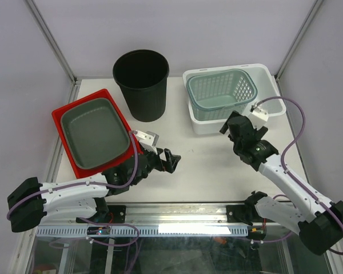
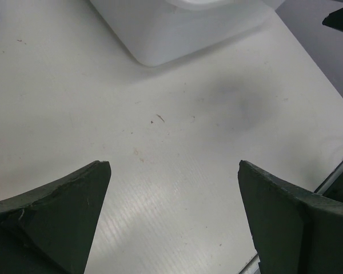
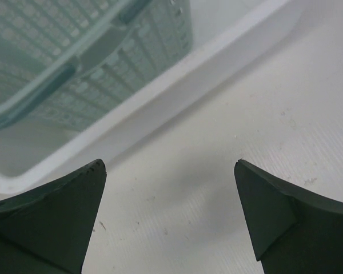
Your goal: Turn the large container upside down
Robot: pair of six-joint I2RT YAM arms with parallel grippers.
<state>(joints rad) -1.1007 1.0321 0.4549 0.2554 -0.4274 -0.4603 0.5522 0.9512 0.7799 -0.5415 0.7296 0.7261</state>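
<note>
Left pincer (image 2: 174, 165) gaping, empty, over table (image 2: 74, 91); right pincer (image 3: 169, 164) same, beside white tub (image 3: 177, 85).

no readable text, no labels, no brands, no numbers in any view

Lab: framed white table (image 1: 211, 165)

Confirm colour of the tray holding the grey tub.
Red; the tray shows best in the top external view.
</note>
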